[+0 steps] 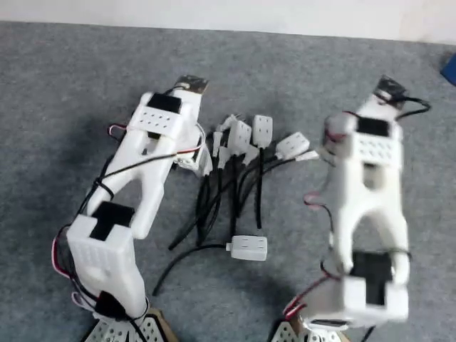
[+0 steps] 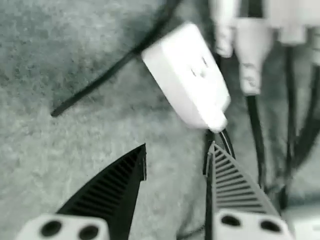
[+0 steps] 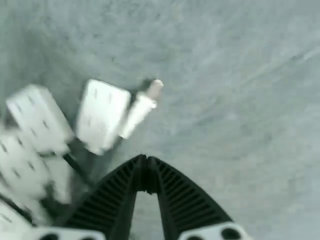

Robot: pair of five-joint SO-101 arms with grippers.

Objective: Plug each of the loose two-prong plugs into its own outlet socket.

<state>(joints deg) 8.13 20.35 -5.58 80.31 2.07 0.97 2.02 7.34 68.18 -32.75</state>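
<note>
Left of cable pile [image 1: 226, 196], left gripper [image 2: 176, 161] part open near socket [image 2: 186, 75]; right gripper [image 3: 147, 172] closed, empty. Approach step; next likely grasp plug [image 3: 139, 109].

Your high view looks steeply down on the tabletop [image 1: 64, 78]. Both wrist cameras look closely past the left claw [image 2: 176, 151] and right claw [image 3: 148, 165] at the outlet cluster [image 1: 246, 142] it shows mid-frame.

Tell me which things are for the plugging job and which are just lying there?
For the job:
the bunched outlet sockets, the lone socket block, the white plugs, their black cords.

Just lying about:
the grey carpet, a blue thing at the edge.
</note>
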